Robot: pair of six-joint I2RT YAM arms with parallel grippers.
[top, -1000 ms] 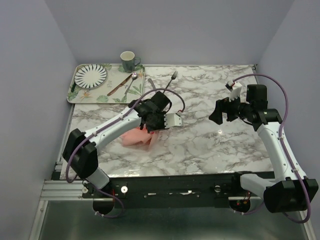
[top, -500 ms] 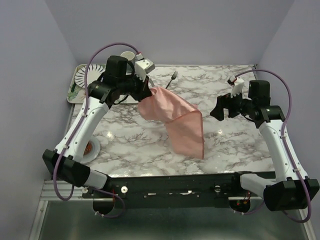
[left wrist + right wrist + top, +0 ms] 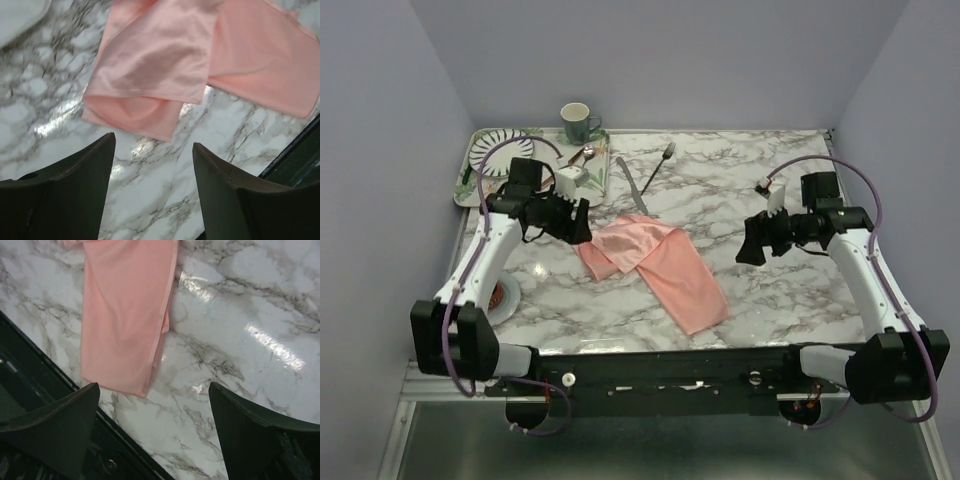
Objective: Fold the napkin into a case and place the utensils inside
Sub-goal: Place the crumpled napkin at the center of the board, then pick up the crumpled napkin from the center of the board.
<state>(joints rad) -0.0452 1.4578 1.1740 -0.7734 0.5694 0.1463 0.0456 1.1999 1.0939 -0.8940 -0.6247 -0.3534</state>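
Observation:
The salmon-pink napkin lies loose on the marble table, stretched from upper left to lower right with its left part doubled over itself; no case shape shows. It also fills the top of the left wrist view as the napkin and the upper left of the right wrist view as the napkin. My left gripper hovers open at its left end, nothing between the fingers. The right gripper stands open to the napkin's right, apart from it. The fork and knife lie behind the napkin.
A patterned tray sits at the back left with a striped plate, spoon and green mug by it. A small white dish rests near the left front. The table's front edge runs just past the napkin's lower end.
The left gripper lifted the bunched napkin up and back, then opened and let it go. The napkin now lies spread on the table. The right gripper dropped slightly toward the table.

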